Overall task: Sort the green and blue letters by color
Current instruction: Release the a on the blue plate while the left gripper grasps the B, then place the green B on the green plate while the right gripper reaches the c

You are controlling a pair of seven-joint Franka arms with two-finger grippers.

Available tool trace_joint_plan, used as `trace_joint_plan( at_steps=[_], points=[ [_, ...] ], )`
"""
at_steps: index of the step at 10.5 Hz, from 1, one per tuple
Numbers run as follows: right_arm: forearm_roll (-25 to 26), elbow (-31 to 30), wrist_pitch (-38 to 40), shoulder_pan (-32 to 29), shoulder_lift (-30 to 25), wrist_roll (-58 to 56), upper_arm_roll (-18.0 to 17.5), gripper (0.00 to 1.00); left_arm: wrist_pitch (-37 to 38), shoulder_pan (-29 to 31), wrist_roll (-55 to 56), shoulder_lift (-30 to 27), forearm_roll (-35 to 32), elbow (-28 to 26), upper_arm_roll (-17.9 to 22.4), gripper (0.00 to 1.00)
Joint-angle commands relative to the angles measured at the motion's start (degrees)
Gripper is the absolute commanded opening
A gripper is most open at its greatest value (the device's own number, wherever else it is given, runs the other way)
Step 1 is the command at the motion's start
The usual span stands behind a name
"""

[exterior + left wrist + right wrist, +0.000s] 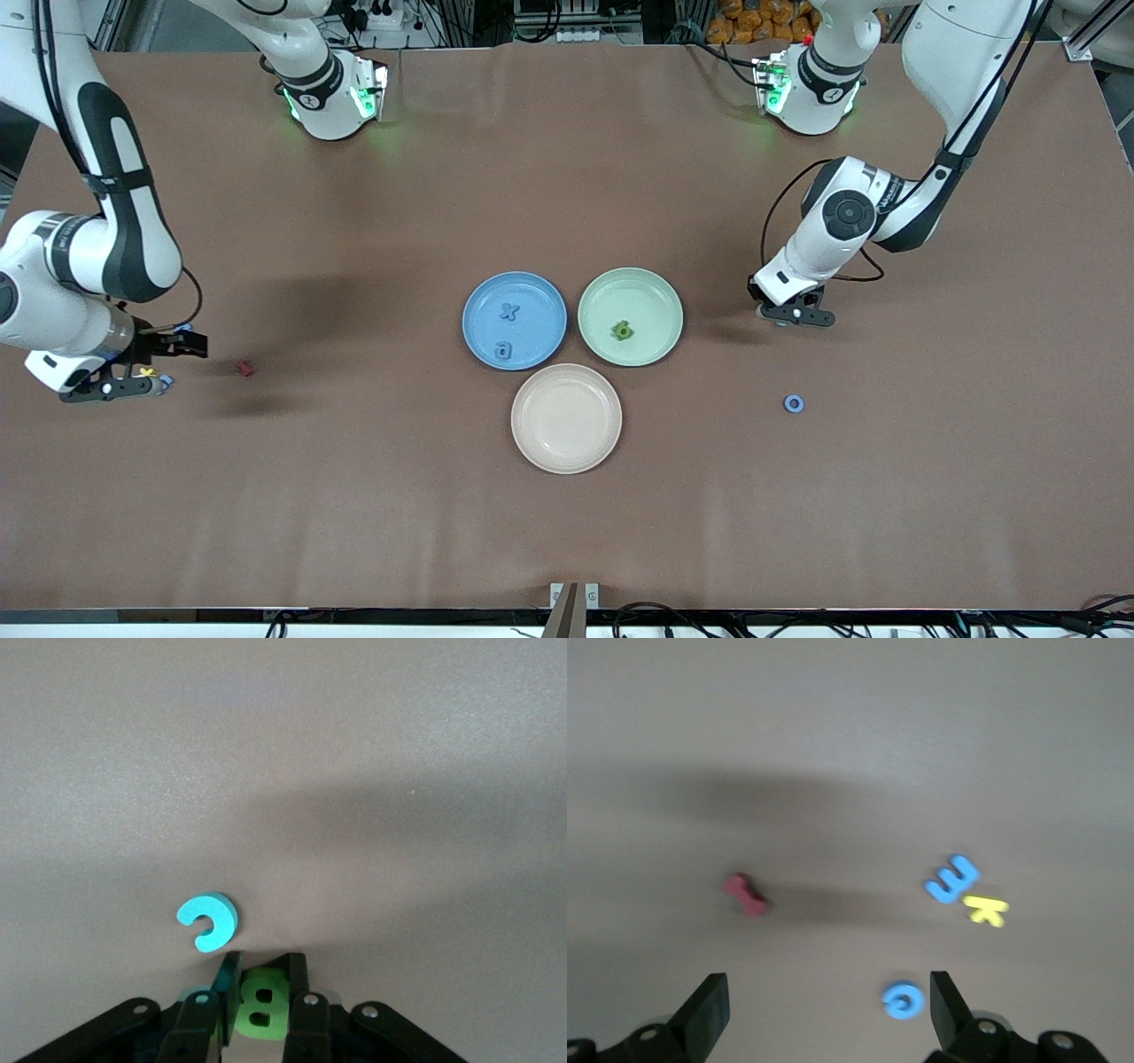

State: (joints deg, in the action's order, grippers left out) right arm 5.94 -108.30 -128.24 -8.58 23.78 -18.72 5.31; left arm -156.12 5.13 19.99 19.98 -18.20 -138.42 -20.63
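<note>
Left claw [257,988] down at the table [354,496] toward the left arm's end, its two fingers closed on a green letter B [260,1010]. A blue letter c [208,920] lies flat on the table just ahead of the fingertips, apart from them.

Right claw [824,1005] hangs open over the table toward the right arm's end. Between and just ahead of its spread fingers lie a small blue round letter [903,1000], a blue letter E [952,879] touching a yellow letter [985,910], and a dark red letter [746,895].

Between the claws: blue plate [540,297] holding a blue x [508,311] and a blue a [503,351]; green plate [660,301] holding one green letter [623,330]; a cream plate [532,425].
</note>
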Motion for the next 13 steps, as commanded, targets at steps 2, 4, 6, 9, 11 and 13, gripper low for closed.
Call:
trace_joint_plan(
  at_steps=[2, 4, 6, 9, 11, 13],
  points=[
    [2.5, -10.6, -10.7, -4.6, -5.1, -3.4, -1.4, 1.0, 3.7, -0.1, 0.0, 1.8, -0.9, 7.0, -3.2, 0.0],
    [2.4, -15.0, -15.9, -7.7, -5.7, -6.8, -1.4, 1.0, 7.4, -0.6, 1.8, 3.3, 1.2, 11.7, -6.3, 0.0],
    [2.1, -16.3, -19.6, -10.3, -4.3, -12.8, -1.4, 1.0, 12.6, -1.8, 2.1, 4.7, 3.4, 17.8, -8.3, 0.0],
    [1.8, -19.4, -24.8, -11.4, -3.5, -13.2, -1.5, 1.0, 13.3, -8.3, 7.3, 9.4, 4.3, 26.2, -8.3, 0.0],
    [1.7, -20.6, -26.3, -12.5, -2.3, -13.2, -1.8, 1.0, 13.4, -12.1, 12.6, 13.4, 4.4, 31.8, -8.2, 0.0],
    [1.7, -20.6, -29.8, -13.0, 0.3, -13.2, -1.9, 1.0, 13.4, -13.3, 15.4, 14.0, 4.3, 32.8, -8.2, 0.56]
  ],
)
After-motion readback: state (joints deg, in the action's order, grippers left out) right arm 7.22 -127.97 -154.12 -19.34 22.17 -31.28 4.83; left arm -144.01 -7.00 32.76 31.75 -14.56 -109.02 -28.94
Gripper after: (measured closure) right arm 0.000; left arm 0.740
